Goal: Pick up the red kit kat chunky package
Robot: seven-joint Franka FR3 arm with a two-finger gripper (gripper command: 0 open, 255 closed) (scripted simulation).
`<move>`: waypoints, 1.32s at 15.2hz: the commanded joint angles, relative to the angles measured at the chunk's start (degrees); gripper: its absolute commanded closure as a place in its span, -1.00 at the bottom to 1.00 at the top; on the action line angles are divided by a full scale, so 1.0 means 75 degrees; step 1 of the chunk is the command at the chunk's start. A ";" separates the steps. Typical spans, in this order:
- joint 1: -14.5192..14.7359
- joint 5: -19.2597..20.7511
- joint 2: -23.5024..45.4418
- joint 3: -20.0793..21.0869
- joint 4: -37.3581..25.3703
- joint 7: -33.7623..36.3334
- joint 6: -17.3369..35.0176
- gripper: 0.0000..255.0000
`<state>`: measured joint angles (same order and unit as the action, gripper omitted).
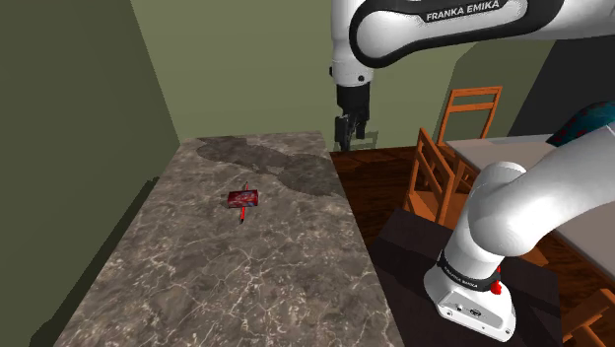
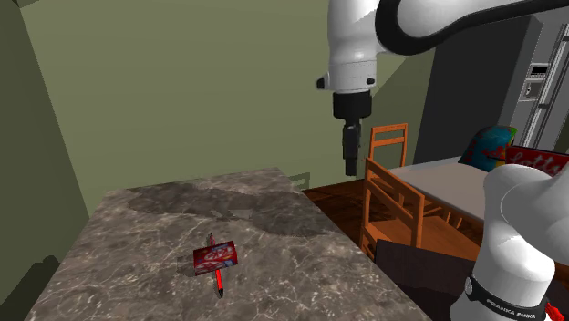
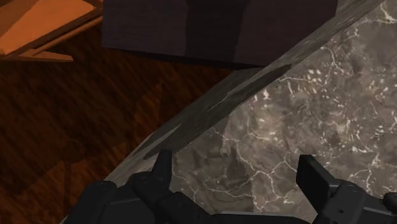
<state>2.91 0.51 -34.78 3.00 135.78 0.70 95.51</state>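
Domestic interior: a kitchen with a dining area. Indicators: veined stone countertop (image 1: 246, 276), wooden dining chairs (image 2: 387, 196) beside a grey table (image 1: 503, 150), dark wood plank floor (image 3: 76, 108), olive-green walls (image 2: 182, 91), grey refrigerator (image 2: 543, 82) at the second exterior view's right edge.

From beside and behind the stand (image 1: 404, 246), the shoulder view looks down along the tabletop (image 1: 246, 276) toward the green wall (image 1: 246, 69). The second exterior view sits lower and nearer, facing much the same way. Both share the tabletop, the arm (image 1: 512, 207) and the chairs (image 1: 439, 177). The wrist view rides the gripper (image 3: 236, 159), high above the tabletop's edge and the floor (image 3: 76, 114).
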 commanded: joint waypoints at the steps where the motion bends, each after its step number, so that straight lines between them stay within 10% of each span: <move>1: 0.0132 -0.0045 0.0526 0.0068 -0.0181 -0.0169 0.0417 -1.00; 20: 0.1076 0.0043 0.5314 0.0827 -0.3252 -0.1713 0.2700 -1.00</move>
<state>10.79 0.66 3.47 9.01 112.62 -11.21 115.17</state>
